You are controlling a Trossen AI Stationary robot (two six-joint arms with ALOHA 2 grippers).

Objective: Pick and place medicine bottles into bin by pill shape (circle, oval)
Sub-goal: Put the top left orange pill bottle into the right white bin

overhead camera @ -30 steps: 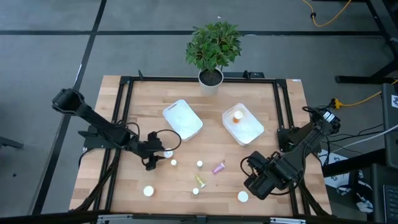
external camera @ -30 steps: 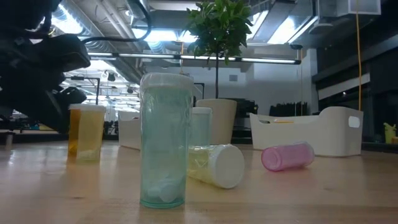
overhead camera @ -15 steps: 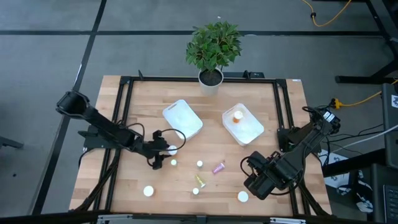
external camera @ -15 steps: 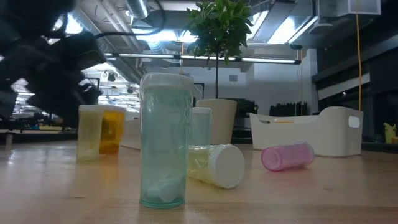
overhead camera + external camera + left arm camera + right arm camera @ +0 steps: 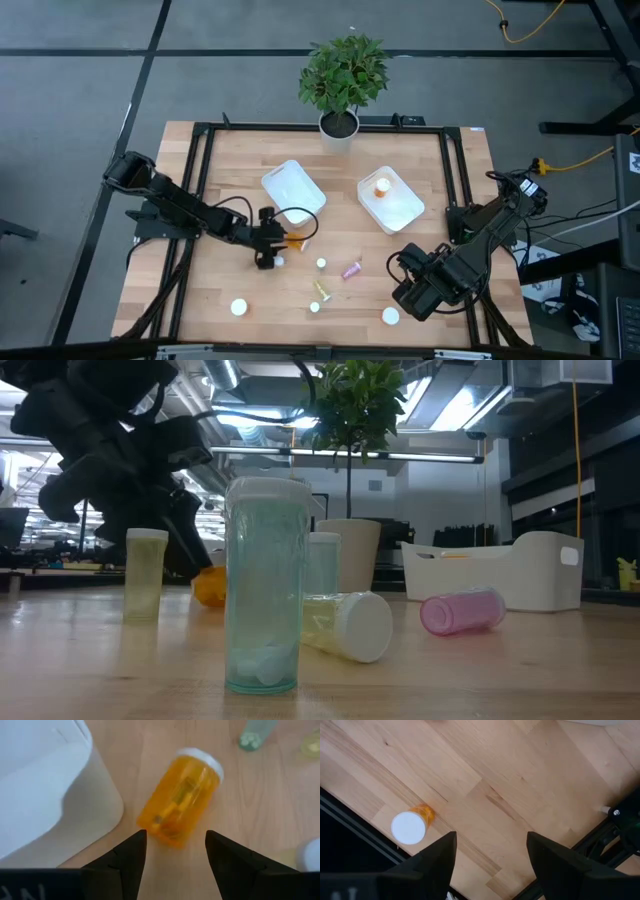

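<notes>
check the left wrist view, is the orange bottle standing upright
No, the orange bottle lies on its side on the wood beside the white bin, ahead of the open left gripper.

- Left arm reaches from the table's left edge toward the middle, held low; left gripper [image 5: 272,248] fingers spread apart, nothing between them.
- Right arm folded at the right front corner; right gripper [image 5: 412,296] fingers apart, empty.
</notes>
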